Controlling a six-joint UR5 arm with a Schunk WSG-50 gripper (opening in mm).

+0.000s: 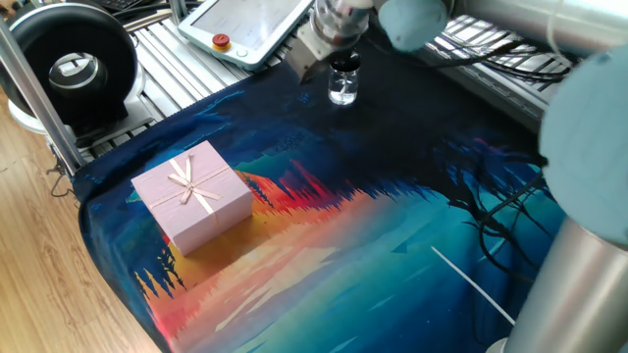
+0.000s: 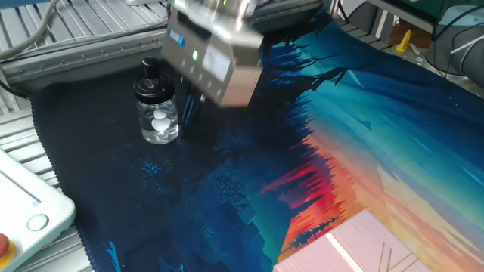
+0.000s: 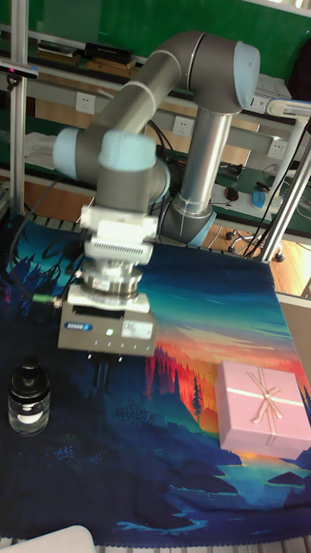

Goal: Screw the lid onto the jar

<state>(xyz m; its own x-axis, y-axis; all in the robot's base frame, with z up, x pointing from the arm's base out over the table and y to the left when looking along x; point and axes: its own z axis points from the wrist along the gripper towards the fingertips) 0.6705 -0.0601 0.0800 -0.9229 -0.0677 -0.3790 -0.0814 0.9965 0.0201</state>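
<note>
In the tall fixed view the jar (image 3: 28, 406) stands upright at the left edge of the painted cloth (image 3: 173, 467), the lid (image 3: 31, 378) seated on its neck. Just beside it to the right hangs the gripper (image 3: 101, 373), holding nothing; its fingers are nearly closed. A pink gift box (image 3: 262, 408) sits far right.

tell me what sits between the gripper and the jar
Nothing: in the tall fixed view only bare dark cloth separates the gripper from the jar.
</note>
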